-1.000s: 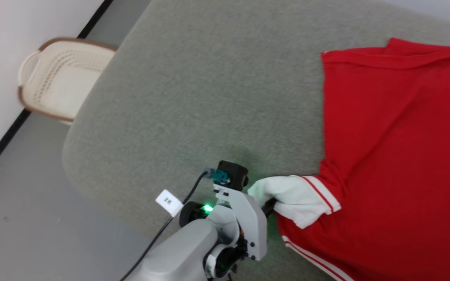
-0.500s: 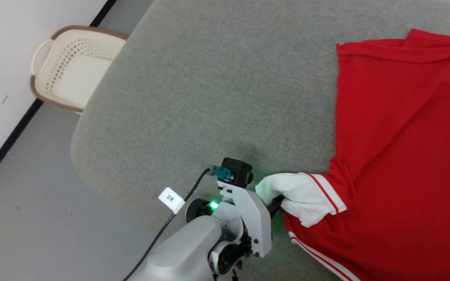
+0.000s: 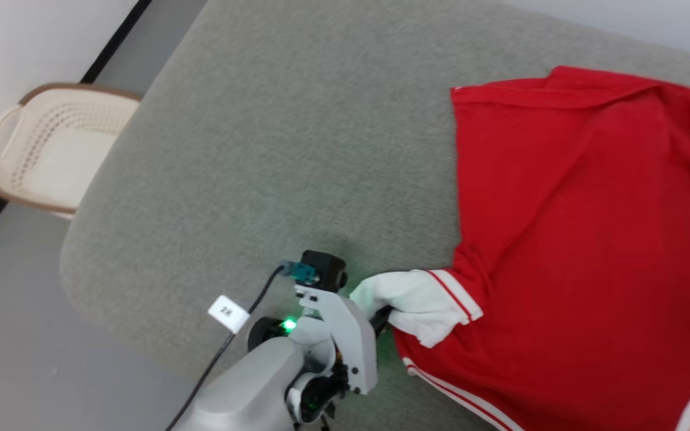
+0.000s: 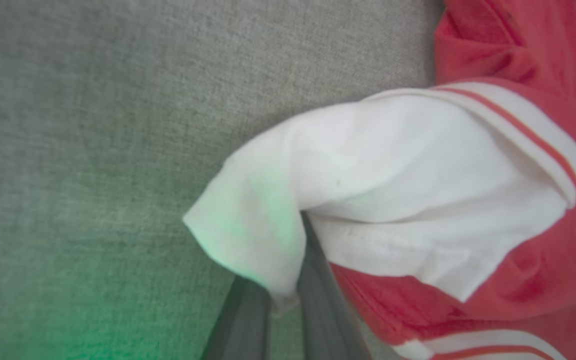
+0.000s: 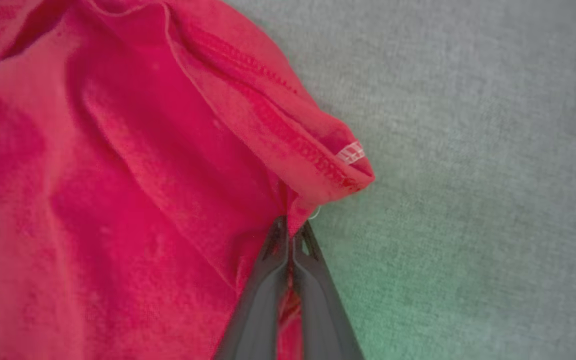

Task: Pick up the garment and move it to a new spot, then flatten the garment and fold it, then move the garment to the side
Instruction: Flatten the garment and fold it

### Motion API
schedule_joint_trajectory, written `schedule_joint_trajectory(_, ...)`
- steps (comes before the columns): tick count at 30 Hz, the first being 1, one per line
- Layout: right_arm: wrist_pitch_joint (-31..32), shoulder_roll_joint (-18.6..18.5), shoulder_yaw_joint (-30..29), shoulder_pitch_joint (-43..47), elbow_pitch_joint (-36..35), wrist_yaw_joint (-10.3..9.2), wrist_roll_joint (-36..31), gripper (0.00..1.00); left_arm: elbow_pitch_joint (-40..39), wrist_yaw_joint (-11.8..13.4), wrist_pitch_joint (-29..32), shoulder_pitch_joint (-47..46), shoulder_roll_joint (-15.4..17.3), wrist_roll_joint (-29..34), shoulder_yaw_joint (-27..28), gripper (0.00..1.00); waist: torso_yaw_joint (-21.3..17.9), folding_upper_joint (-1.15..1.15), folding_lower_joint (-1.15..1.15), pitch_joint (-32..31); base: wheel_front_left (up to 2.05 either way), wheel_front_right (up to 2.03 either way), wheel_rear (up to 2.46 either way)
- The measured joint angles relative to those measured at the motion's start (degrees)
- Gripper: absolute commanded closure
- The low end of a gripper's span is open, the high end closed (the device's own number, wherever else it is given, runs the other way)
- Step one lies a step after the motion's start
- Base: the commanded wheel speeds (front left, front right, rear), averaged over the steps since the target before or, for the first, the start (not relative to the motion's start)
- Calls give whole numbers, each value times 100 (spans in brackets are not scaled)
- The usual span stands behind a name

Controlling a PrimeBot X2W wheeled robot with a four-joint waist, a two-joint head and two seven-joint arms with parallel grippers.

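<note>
Fingers (image 4: 248, 320) of left gripper (image 3: 383, 316) clamped on white sleeve (image 3: 417, 299), lower centre; right gripper (image 5: 290, 227) pinched together on red hem corner (image 5: 338, 170). Garment (image 3: 572, 239) spread white-trimmed red at frame right. Likely flattening: draw right corner while left holds still, low over padded grey bench (image 3: 297, 149). Cream basket (image 3: 51, 149) upper left on grey floor (image 3: 21, 359).

Pale grey forearm (image 3: 261, 383), black cable (image 3: 224, 354), white tag (image 3: 227, 313), green LED (image 3: 288, 325) behind left pincer (image 3: 384, 315); black cam (image 3: 323, 270) w/ teal plug (image 3: 298, 271); dark fingers (image 4: 320, 300).
</note>
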Motion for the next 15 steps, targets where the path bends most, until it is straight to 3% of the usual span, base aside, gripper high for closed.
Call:
schedule_joint_trajectory(7,179,1,522,1075,-1022,14,1033,100,-16,101,-2,150,264,-89,96,100,-408,0,0,-248,0,0,0)
schedule_joint_trajectory(15,646,-404,806,2794,-3099,16,2185,100,-241,288,-1,401,669,-152,213,100,-917,0,0,-480,0,0,0)
